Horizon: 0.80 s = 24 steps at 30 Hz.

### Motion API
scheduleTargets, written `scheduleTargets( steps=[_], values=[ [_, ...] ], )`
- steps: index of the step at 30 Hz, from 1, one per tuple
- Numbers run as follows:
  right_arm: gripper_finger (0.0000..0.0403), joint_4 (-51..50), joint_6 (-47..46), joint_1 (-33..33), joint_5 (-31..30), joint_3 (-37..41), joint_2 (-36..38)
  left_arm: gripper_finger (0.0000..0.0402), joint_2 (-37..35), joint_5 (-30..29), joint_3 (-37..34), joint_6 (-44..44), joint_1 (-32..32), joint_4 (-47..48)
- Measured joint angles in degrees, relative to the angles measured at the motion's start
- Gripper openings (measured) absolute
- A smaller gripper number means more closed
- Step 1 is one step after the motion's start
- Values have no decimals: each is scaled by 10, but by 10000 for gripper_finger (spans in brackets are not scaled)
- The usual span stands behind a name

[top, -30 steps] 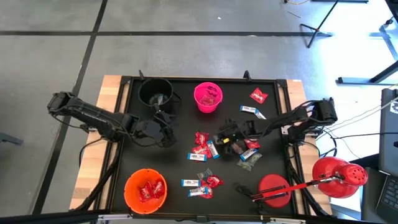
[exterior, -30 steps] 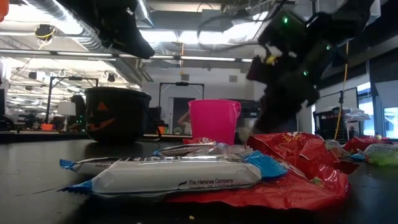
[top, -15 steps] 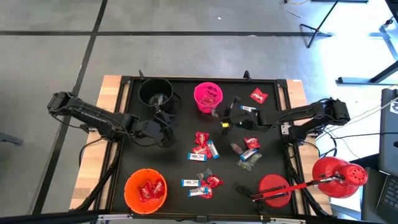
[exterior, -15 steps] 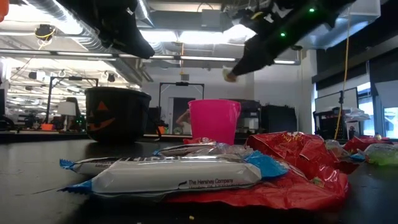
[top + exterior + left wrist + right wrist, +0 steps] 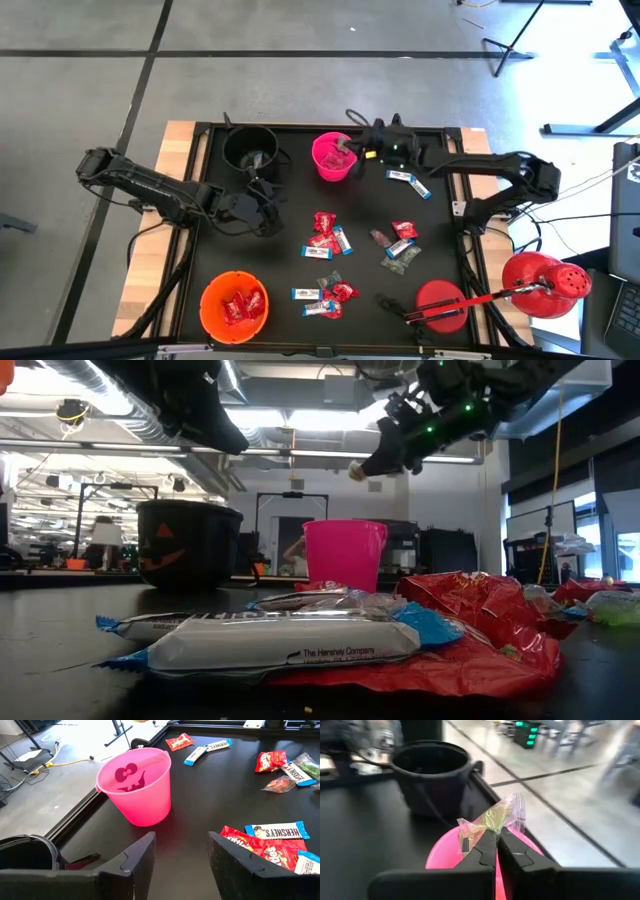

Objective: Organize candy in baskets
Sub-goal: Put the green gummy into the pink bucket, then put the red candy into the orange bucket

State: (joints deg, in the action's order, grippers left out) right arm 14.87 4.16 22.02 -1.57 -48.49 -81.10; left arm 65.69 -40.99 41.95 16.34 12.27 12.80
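Note:
My right gripper [image 5: 352,152] hangs over the far-right rim of the pink bucket [image 5: 333,157], shut on a small sweet in a clear greenish wrapper [image 5: 492,819]. The low view shows that gripper [image 5: 360,468] well above the pink bucket [image 5: 344,555]. My left gripper [image 5: 268,208] waits open, near the table's middle, close to the black bucket [image 5: 250,150]. The orange bucket [image 5: 234,305] stands at the near left with red packets inside. Red packets and blue-and-white bars [image 5: 328,236] lie loose on the black mat. My right gripper pinches the greenish sweet by the near end of its wrapper [image 5: 489,831] between its two fingertips. The fingers slant down from the table's right. The sweet sticks out beyond the fingertips, lifted clear, above the pink bucket's mouth [image 5: 451,851].
A large red domed object with holes [image 5: 545,280] and a red disc [image 5: 440,303] sit at the near right. More sweets lie near the far right corner [image 5: 415,153] and mid right [image 5: 400,245]. The mat's raised frame [image 5: 200,170] bounds the work area.
My right gripper has risen from the pile of sweets right of the table's middle and travelled toward the far edge and leftward, carrying the greenish sweet clear of the mat to above the pink bucket.

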Motion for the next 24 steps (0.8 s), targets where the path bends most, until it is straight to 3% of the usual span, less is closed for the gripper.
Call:
scheduleTargets(
  steps=[4,15,21,24],
  values=[
    [27,-6,-24,28,74,0,0,169,0,0,0,0,0,0],
    [165,-14,-24,31,65,0,0,169,0,0,0,4,0,0],
    [187,-15,-25,31,63,0,0,169,0,0,0,11,0,0],
    [188,-19,-32,30,109,0,0,169,0,0,0,12,0,0]
  ],
)
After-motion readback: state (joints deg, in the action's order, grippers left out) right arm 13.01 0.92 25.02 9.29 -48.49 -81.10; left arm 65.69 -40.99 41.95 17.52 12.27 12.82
